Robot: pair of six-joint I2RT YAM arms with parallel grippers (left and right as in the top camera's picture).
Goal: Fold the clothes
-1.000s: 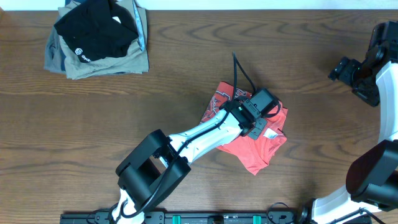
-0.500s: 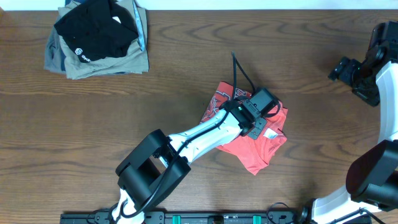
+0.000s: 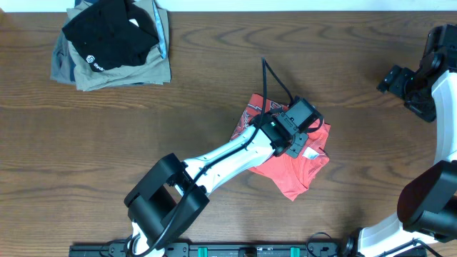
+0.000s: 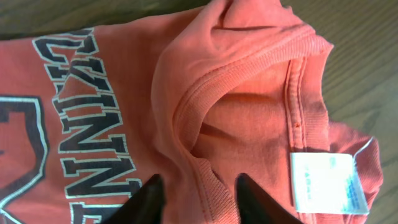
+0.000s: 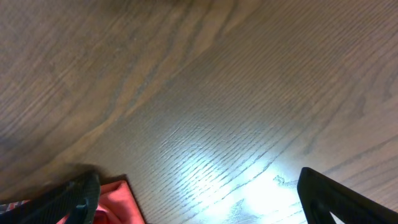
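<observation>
The red-orange T-shirt (image 3: 293,168) lies crumpled at the table's middle. In the left wrist view the T-shirt (image 4: 249,74) fills the frame, with dark lettering at the left, the ribbed collar in the middle and the white neck tag (image 4: 326,183) at the lower right. My left gripper (image 3: 300,125) hangs right over the shirt. Its fingers (image 4: 200,193) are apart and straddle the collar ribbing, with the cloth in a fold between them. My right gripper (image 3: 400,82) is at the far right edge, away from the shirt, and its fingers (image 5: 196,205) are wide open over bare wood.
A black folded garment (image 3: 111,36) with a small white logo lies on a khaki-grey folded garment (image 3: 136,71) at the back left corner. A red corner of cloth (image 5: 115,199) shows at the bottom left of the right wrist view. The table is dark wood.
The left arm has shifted slightly; its gripper has moved a little toward the back and its cable has swung left. The shirt and the right arm have not moved.
</observation>
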